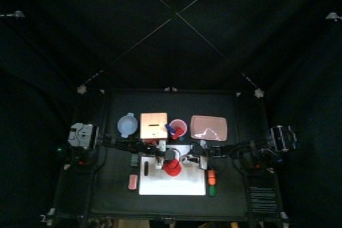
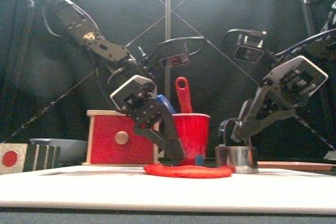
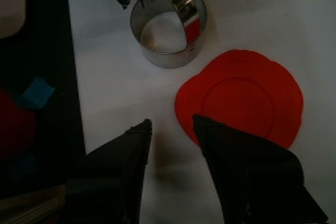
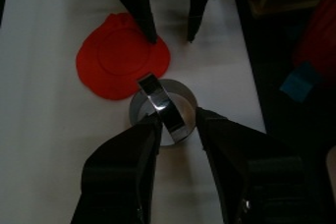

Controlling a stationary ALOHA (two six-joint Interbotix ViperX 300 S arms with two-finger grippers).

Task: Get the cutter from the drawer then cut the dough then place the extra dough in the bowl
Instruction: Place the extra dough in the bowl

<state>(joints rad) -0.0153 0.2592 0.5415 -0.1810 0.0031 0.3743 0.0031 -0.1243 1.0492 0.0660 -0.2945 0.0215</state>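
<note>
Currently holds the right gripper (image 4: 175, 122) around the cutter's flat metal handle, jaws open, cutter standing on the white board (image 3: 118, 81) right at the edge of the red dough (image 3: 241, 95). Holds the left gripper (image 3: 171, 128) just beside the dough, jaws apart and empty, low over the board.

A polished metal cutter (image 2: 238, 159) gleams beside a smooth, matt disc of red dough (image 3: 243, 100) on the plain, unglossed white cutting board (image 3: 118, 110). Beyond the board's back edge, a red cup (image 2: 192, 135) carries a plastic sheen, and the box (image 2: 105, 144) shows pale bare wood around its flat red front.
</note>
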